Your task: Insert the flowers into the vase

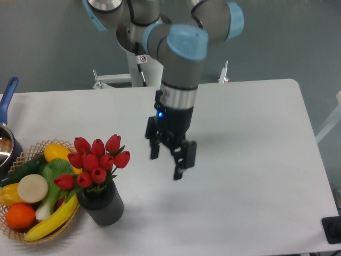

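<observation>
Standing in the vase (101, 205), the flowers (97, 161) look placed; the tool (170, 158) hangs released, empty, well apart.

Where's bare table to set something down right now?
The whole right side of the table, beyond the open hand, is bare, as is the far left strip. Crowded: front left, where the vase with flowers touches the wicker basket.
</observation>
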Controlling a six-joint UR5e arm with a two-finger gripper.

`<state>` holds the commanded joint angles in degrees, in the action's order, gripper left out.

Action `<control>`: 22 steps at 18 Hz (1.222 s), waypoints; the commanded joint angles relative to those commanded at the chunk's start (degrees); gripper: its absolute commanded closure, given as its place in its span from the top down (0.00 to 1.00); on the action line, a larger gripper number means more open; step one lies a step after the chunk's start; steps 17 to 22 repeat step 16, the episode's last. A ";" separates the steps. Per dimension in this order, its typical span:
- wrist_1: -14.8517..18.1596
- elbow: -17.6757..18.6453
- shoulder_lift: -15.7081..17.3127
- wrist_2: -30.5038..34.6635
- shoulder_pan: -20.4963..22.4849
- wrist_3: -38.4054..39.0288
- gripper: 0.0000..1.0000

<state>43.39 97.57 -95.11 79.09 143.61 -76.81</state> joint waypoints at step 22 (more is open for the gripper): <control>24.99 -4.24 9.32 -2.54 13.45 -15.73 1.00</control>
